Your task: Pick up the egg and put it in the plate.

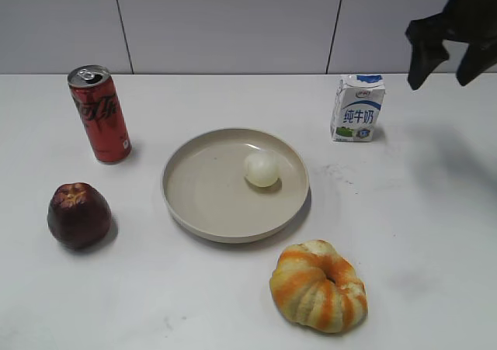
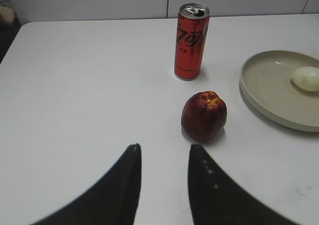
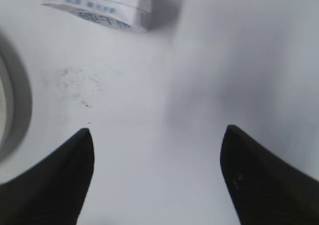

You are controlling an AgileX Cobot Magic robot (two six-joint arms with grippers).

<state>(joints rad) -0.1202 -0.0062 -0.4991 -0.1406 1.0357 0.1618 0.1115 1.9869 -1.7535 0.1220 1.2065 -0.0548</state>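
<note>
The pale cream egg [image 1: 262,169] lies inside the beige plate [image 1: 194,202], right of its middle. The left wrist view shows the egg [image 2: 306,78] in the plate [image 2: 264,93] at the right edge. My right gripper [image 1: 446,71] is open and empty, raised high at the top right, above the table right of the milk carton; the right wrist view shows its jaws [image 3: 155,135] wide apart over bare table. My left gripper [image 2: 163,150] is open and empty, high over the table, near the apple; it is out of the exterior view.
A red cola can [image 1: 99,113] stands at back left, a dark red apple [image 1: 78,215] in front of it. A milk carton [image 1: 357,107] stands at back right. An orange-striped pumpkin-shaped thing [image 1: 319,285] lies in front of the plate.
</note>
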